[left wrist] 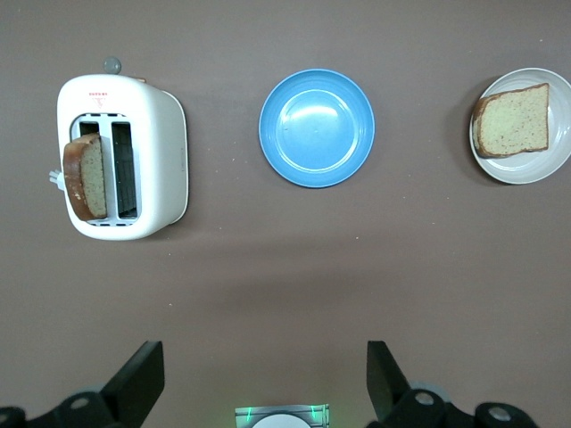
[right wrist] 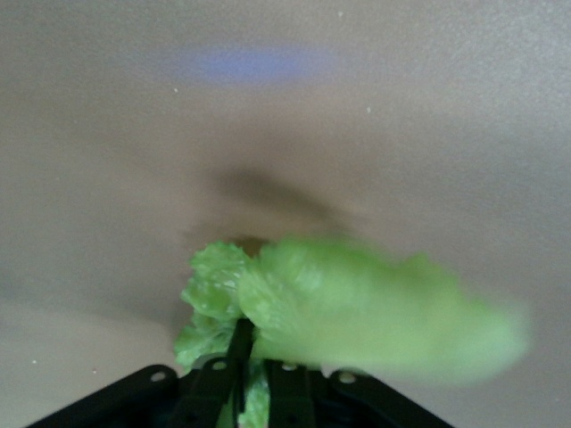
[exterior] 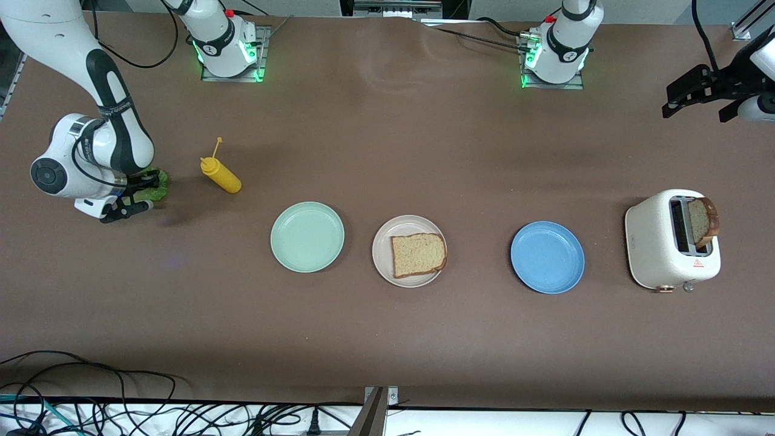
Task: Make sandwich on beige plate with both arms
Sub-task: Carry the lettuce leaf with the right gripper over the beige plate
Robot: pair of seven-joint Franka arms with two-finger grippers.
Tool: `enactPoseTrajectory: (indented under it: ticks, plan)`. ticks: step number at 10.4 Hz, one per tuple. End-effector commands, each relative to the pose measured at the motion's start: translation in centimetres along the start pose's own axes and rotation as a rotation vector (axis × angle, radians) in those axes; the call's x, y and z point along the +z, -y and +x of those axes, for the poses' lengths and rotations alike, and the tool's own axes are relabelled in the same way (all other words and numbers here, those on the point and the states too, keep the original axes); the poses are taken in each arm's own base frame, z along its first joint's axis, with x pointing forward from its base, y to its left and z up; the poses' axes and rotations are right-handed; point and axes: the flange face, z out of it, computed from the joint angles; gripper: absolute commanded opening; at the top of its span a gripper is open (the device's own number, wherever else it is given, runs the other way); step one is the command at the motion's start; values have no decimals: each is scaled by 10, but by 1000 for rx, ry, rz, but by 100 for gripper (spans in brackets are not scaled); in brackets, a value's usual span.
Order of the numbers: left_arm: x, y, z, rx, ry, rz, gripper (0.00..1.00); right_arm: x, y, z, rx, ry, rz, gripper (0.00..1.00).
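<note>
While one bread slice (exterior: pixel 418 255) lies on the beige plate (exterior: pixel 381 251), the right gripper (exterior: pixel 134 192) at the frame's left clamps lettuce (exterior: pixel 156 185); the left gripper (left wrist: pixel 259 374), wide open and empty, waits, and the second slice (exterior: pixel 702 222) sits in the toaster (exterior: pixel 654 254).

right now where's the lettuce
The lettuce is at the right arm's end of the table, pinched in the shut right gripper, beside the yellow mustard bottle.

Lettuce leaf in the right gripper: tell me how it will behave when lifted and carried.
The lettuce leaf looks thin and ruffled, so it will probably flop and droop either side of the right gripper, which is shut on it. It is likely very light and may sway. The narrow pinch could tear or slip off such a soft leaf.
</note>
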Motion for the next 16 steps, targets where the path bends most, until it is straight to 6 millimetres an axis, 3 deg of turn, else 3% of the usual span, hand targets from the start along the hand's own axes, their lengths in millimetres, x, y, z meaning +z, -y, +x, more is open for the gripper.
enactPoseTrajectory:
  ticks: [1, 3, 5, 6, 8, 9, 11, 14, 16]
  plan:
    - [1, 16, 6, -33, 10, -8, 100, -31, -4, 8, -36, 0, 4, 0]
    - [4, 47, 17, -95, -76, -138, 100, -76, -12, 19, -63, 27, 21, 0]
    - [5, 46, 16, -96, -70, -142, 100, -128, -6, 34, -81, 49, 27, 0]
    - [5, 37, 15, -82, -60, -139, 100, -157, 4, 43, -92, 54, 21, 0]
    - [5, 34, 15, -76, -56, -138, 100, -220, 44, 65, -147, 48, -2, 0]
    - [5, 37, 15, -79, -55, -138, 100, -247, 70, 77, -182, 30, -31, 0]
    - [6, 35, 13, -73, -40, -139, 100, -294, 146, 104, -300, -29, -100, 0]
    - [7, 19, 12, -44, -22, -134, 100, -322, 275, 132, -341, -131, -77, 0]
    - [6, 21, 11, -48, -24, -134, 100, -327, 370, 152, -434, -180, -139, 0]
